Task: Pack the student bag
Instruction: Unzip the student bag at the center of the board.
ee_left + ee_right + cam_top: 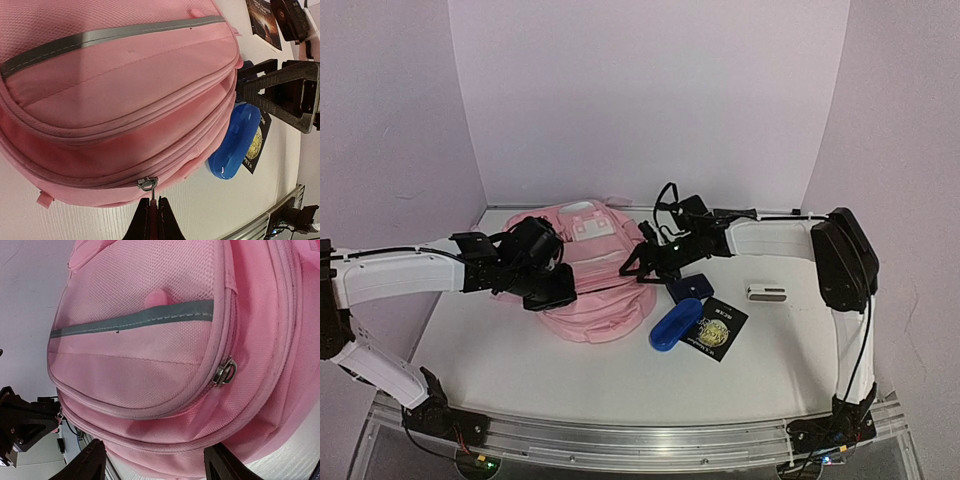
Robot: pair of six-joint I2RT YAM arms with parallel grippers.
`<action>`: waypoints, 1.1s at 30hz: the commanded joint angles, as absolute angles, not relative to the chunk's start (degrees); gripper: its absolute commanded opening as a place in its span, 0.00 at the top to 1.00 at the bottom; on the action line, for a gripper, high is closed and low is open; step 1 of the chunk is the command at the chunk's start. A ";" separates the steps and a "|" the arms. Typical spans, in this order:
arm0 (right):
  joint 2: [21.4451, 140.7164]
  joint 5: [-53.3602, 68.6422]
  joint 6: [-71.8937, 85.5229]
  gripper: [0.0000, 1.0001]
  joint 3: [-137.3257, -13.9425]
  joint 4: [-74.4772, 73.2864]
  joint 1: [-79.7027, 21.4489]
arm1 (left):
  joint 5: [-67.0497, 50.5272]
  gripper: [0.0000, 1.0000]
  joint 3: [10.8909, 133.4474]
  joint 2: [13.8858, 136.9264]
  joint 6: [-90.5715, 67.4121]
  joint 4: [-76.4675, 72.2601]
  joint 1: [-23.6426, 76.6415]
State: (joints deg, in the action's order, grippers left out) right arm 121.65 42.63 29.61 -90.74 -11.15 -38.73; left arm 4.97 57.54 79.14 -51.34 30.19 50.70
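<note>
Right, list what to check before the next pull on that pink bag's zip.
1. Left gripper shut on the zip pull: ok.
2. Right gripper open, holding nothing: ok.
3. Right gripper bracing the student bag: cannot tell; its fingers flank the bag's edge, but contact is unclear.
4. Compartment open for packing: not ok; the zip lines in the left wrist view look closed.
5. Blue case and booklet waiting on the table beside the bag: ok.
</note>
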 commanded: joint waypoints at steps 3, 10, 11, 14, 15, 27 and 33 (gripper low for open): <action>125.99 43.80 32.67 0.44 -97.45 -8.23 -38.72 | 0.25 1.00 59.77 79.54 -47.48 23.19 51.76; 125.45 41.27 33.55 0.96 -97.60 -8.44 -37.51 | 0.32 1.00 58.13 77.15 -48.01 23.72 51.86; 125.29 40.87 33.64 1.00 -97.34 -8.52 -37.11 | 0.69 1.00 57.94 76.66 -48.13 24.40 51.86; 124.43 39.66 33.36 1.00 -96.17 -8.76 -36.11 | 4.15 1.00 58.01 75.28 -49.14 28.27 51.89; 124.13 39.33 33.07 1.00 -95.77 -8.96 -35.83 | 5.57 1.00 58.25 74.90 -49.56 29.96 51.84; 120.97 32.72 25.56 1.00 -95.33 -15.14 -32.32 | 21.33 1.00 62.60 78.10 -58.04 54.31 48.10; 120.58 30.10 21.52 1.00 -95.81 -18.32 -31.85 | 28.35 1.00 64.65 79.20 -53.80 59.09 42.96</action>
State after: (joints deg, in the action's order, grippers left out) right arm 124.70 39.26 27.65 -94.76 -14.32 -35.42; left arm 17.08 61.79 79.40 -56.06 47.79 47.17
